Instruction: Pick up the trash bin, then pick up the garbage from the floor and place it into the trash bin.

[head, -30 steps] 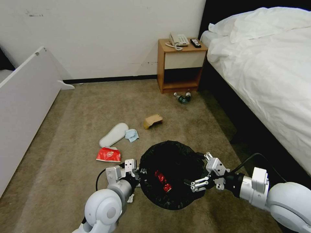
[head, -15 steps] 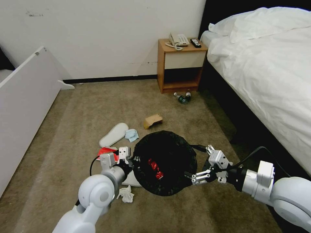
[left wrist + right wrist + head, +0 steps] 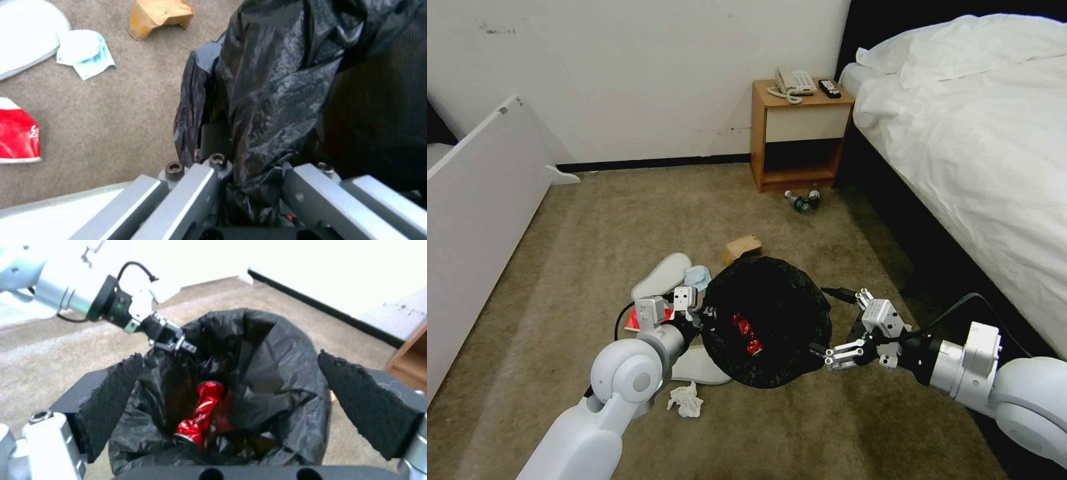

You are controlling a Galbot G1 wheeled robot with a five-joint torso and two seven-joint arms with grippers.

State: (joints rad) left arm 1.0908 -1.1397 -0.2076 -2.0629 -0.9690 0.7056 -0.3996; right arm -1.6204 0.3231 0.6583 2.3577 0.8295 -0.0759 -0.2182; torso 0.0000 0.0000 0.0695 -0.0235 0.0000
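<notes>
left gripper (image 3: 699, 312) pinches the trash bin (image 3: 764, 320) rim, bin up, crushed red can (image 3: 200, 415) inside; right gripper (image 3: 842, 325) spread empty beside it; slipper (image 3: 660, 276), tissue (image 3: 686, 401), packet (image 3: 18, 135) remain.

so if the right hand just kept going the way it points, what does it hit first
Most likely the trash bin. The right hand is open, its fingers aimed at the near side of the bin's black bag, almost at it. Depth is hard to judge, so it may already be touching.

You saw the trash bin (image 3: 774, 347) lined glossy black, holding a crushed red can (image 3: 200, 418). Your carpet (image 3: 627, 213) was tan, the packet (image 3: 18, 136) red and white.
</notes>
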